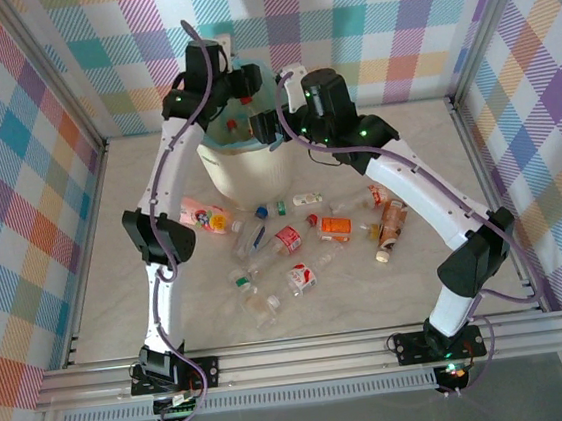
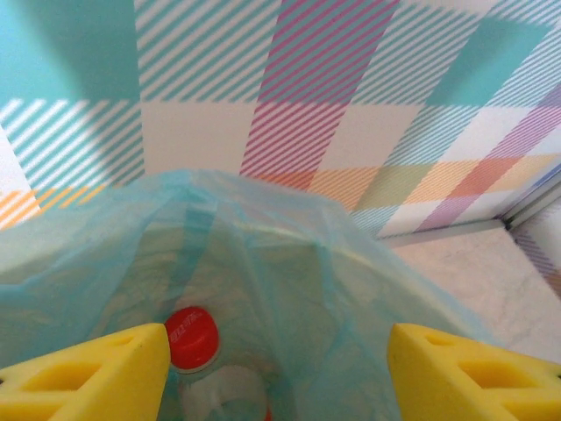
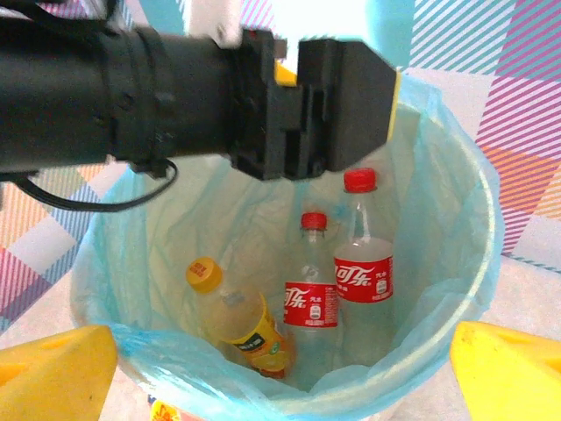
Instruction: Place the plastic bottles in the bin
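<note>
The bin is cream-white with a teal bag over its rim. It stands at the back of the table. Inside lie an orange-capped bottle and two clear red-labelled bottles. My left gripper hangs over the bin's mouth, open, its yellow pads wide apart. A red-capped bottle sits below them, free of both pads. My right gripper hovers at the bin's near rim, open and empty. Several more plastic bottles lie on the table in front of the bin.
The loose bottles spread from a pink-labelled one at the left to a brown-labelled one at the right. Checked walls close in the table on three sides. An aluminium rail runs along the near edge.
</note>
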Controlling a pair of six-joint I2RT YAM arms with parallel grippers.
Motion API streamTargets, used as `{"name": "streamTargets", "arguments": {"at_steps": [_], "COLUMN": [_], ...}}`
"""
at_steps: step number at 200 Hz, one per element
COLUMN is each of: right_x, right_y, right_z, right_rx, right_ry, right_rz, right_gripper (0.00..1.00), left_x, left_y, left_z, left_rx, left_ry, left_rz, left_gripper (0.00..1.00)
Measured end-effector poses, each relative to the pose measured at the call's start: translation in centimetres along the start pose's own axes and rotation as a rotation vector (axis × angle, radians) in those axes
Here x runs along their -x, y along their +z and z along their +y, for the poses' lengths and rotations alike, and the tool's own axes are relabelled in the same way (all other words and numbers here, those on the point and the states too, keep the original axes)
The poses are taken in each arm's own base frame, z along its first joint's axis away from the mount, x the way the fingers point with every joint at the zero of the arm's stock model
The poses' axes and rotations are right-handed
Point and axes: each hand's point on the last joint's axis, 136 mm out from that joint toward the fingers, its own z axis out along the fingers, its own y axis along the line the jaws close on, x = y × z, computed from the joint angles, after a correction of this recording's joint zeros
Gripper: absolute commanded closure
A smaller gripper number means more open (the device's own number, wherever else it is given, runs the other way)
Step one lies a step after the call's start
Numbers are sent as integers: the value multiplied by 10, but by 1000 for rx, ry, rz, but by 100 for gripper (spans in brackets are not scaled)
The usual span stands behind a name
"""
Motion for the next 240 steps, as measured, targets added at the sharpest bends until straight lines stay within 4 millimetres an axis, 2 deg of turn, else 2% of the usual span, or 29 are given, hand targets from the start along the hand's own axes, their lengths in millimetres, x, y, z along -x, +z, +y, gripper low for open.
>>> {"name": "streamTargets", "arguments": {"at_steps": [15, 29, 60, 79, 93, 114, 139, 163, 210, 240], "right_x": [-1, -2, 0, 1, -4, -25, -62, -95, -154, -191], "right_y": [-4, -12, -40, -55, -64, -71, -74, -81, -105, -110], "right_z": [3, 7, 15, 23, 29, 34, 43, 61, 95, 99], "right_rx": [18, 40, 88, 131, 169, 214, 267, 337, 484, 524], "right_ry": [6, 9, 10, 9, 8, -1, -42, -117, -281, -316], "right_rz": [9, 11, 11, 8, 15, 51, 120, 175, 245, 305], "right_gripper": [4, 5, 7, 8, 10, 11, 11, 10, 10, 11], "left_x": [19, 38, 78, 81, 71, 42, 2, -31, -70, -110], "left_y": [-23, -54, -149, -203, -237, -265, -277, -287, -326, -333], "left_z": [-7, -14, -34, -41, -40, -35, -28, -21, -15, -3], "left_rx": [-11, -23, -56, -65, -63, -58, -51, -50, -56, -33], "left_ry": [-1, -1, 28, 43, 50, 54, 53, 52, 50, 26], "left_rz": [-38, -73, -167, -194, -199, -177, -121, -75, -72, -5], "left_gripper": [33, 32, 32, 31, 31, 31, 31, 31, 31, 31]}}
